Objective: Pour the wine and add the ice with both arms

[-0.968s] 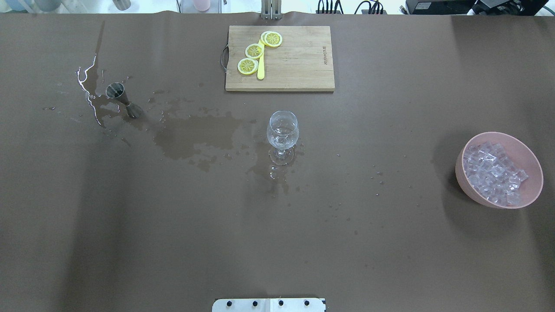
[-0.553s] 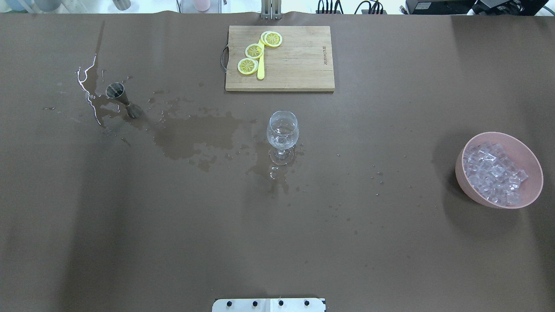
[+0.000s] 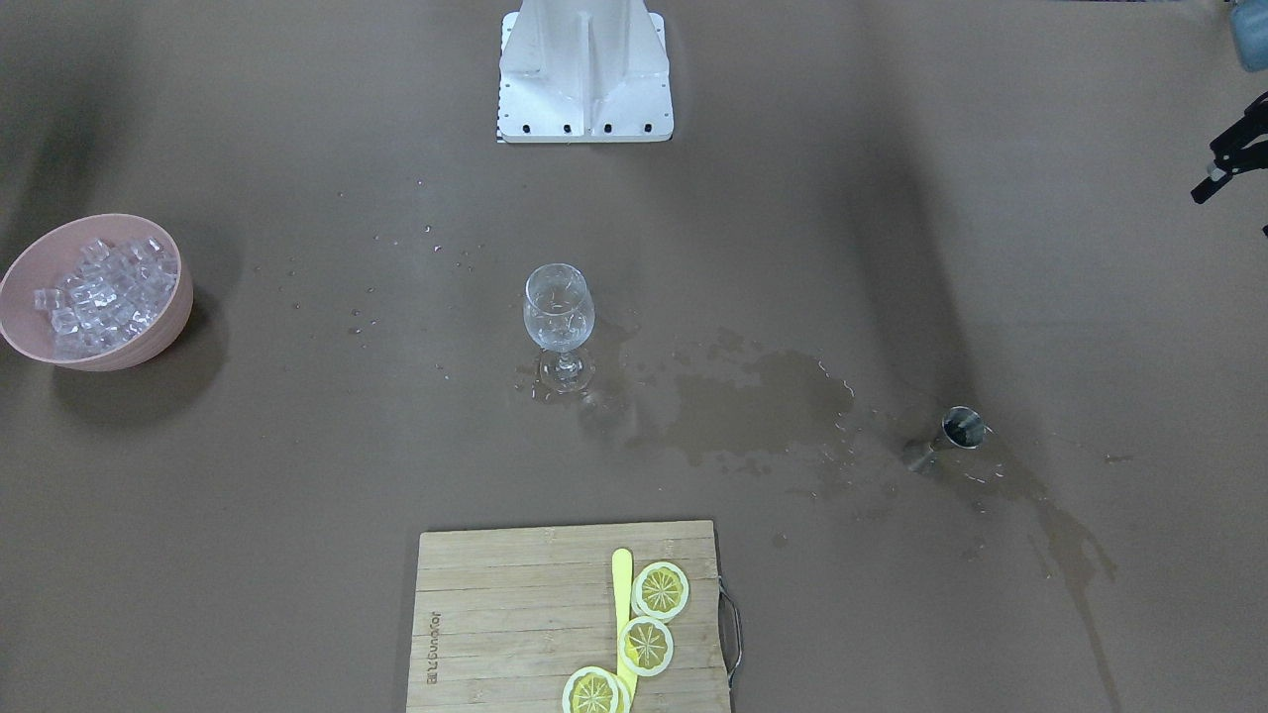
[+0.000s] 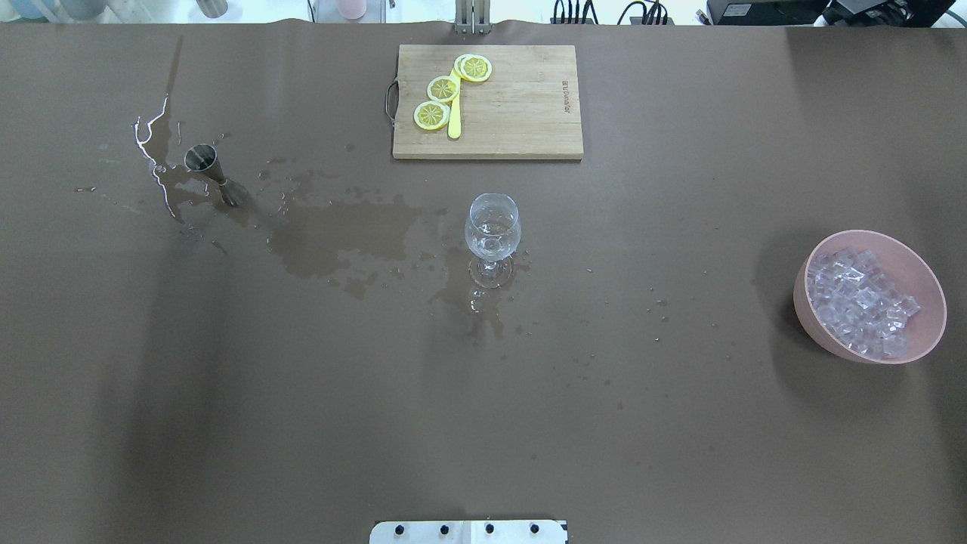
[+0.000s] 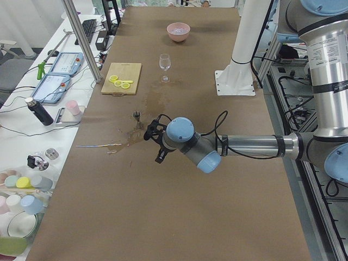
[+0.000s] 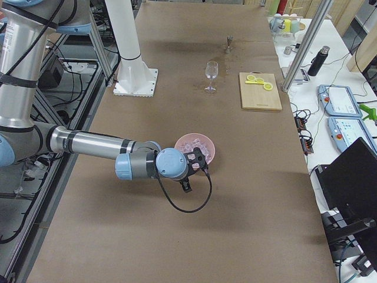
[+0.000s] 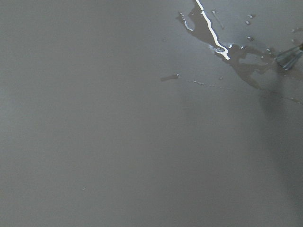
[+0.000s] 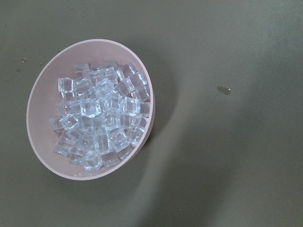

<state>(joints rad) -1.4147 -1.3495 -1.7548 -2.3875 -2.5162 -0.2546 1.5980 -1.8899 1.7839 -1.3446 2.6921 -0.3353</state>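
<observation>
Since the wine glass sits central, likely for shared reach, left end effector hovers near the jigger, right end effector beside the ice; both are open.

Pink bowl, clear ice

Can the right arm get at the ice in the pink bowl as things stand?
Probably yes: the right gripper hangs close by the bowl, and the ice lies uncovered with nothing above it.
</observation>
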